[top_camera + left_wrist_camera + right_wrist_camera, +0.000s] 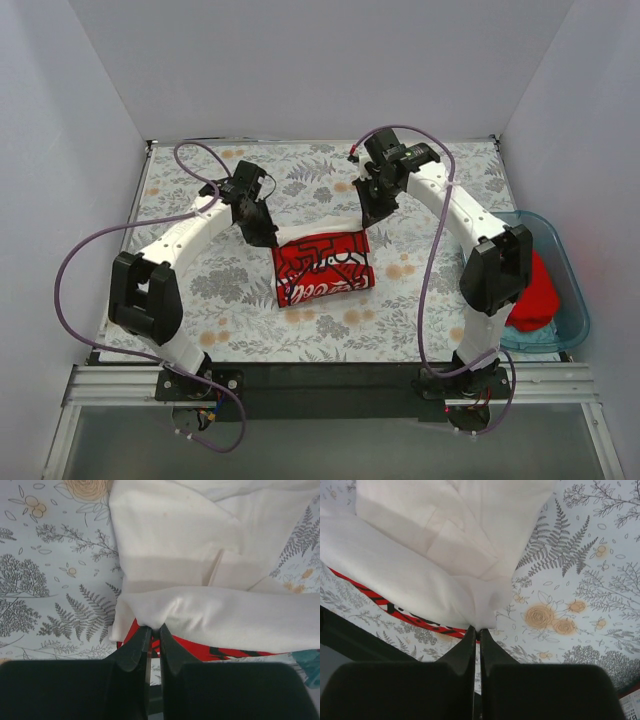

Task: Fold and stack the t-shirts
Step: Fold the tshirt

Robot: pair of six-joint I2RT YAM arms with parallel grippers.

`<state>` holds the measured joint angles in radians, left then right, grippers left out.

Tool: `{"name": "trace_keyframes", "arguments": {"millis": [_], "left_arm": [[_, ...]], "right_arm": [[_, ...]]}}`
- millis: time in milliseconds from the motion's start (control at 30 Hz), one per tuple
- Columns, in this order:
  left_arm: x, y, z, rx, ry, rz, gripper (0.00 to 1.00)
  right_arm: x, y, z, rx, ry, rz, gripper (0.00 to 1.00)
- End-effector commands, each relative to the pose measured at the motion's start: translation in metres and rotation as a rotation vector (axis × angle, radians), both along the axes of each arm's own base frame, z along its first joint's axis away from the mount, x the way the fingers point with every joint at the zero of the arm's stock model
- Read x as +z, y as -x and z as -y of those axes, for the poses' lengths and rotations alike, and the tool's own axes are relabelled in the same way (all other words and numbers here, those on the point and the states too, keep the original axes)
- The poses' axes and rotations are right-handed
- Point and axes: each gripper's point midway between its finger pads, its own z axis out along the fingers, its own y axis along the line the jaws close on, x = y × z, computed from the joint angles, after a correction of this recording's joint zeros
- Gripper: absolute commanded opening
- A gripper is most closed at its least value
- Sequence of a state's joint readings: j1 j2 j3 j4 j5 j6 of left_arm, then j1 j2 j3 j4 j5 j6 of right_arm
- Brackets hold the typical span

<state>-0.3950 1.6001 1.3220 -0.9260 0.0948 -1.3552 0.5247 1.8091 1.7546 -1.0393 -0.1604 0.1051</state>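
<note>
White t-shirt (322, 268) lies mid-desk (200, 290), part folded, red-and-white print up. Its far edge is lifted, white inside facing my wrist cameras.

Grip: my left tool (154, 636) is pinched shut on the left corner of that edge, and my right tool (476, 634) is pinched shut on the right corner. Both bites are shallow, only a small nip of cloth between the tips.

Risks, as I judge them:
- Corner slips out of either pinch if I pull too hard. The cloth is thin, the bite is small, and the rest of the shirt drags on the desk.
- Arms travel unevenly, so the edge lands skewed and the fold is crooked.
- Span between the tools sags, so the middle may touch down first and bunch.
- Lower layers may slide along with the carried edge and undo the fold underneath.

Surroundings:
- Red t-shirt (535, 292) is in the blue tub (575, 310) at the desk's right edge, well apart from the white one and not yet folded.
- My right arm (495, 265) hangs partly over that tub, so reaching in looks awkward.
- Purple cables (85, 250) loop off both arms, clear of the cloth. Snag risk looks low.
- Nothing lies between the tools and the near hem.
</note>
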Motion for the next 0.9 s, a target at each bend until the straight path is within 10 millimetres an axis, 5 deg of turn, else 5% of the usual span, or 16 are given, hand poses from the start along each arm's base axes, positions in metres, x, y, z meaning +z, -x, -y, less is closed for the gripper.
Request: {"name": "trace_keyframes", "arguments": {"millis": [0,267,500,633,733,867], "left_arm": [[0.004,-0.031,0.000,-0.004,0.032,0.071,0.00],[-0.035,-0.074,-0.008,0.048,0.014,0.096,0.00],[-0.073,-0.093,-0.014,0.073,-0.018,0.080,0.00],[-0.075,-0.102,-0.016,0.077,-0.029,0.127,0.02],[-0.064,-0.109,-0.017,0.073,-0.029,0.184,0.19],[-0.024,-0.108,-0.020,0.076,-0.008,0.299,0.60]], "right_arm": [[-0.001,-0.030,-0.004,0.018,-0.019,0.053,0.01],[-0.045,-0.088,-0.007,-0.016,-0.027,0.080,0.01],[-0.093,-0.105,-0.003,-0.045,-0.033,0.045,0.01],[-0.100,-0.118,-0.002,-0.070,-0.042,0.097,0.06],[-0.086,-0.119,0.002,-0.091,-0.065,0.144,0.25],[-0.051,-0.119,0.003,-0.102,-0.125,0.264,0.36]]}}
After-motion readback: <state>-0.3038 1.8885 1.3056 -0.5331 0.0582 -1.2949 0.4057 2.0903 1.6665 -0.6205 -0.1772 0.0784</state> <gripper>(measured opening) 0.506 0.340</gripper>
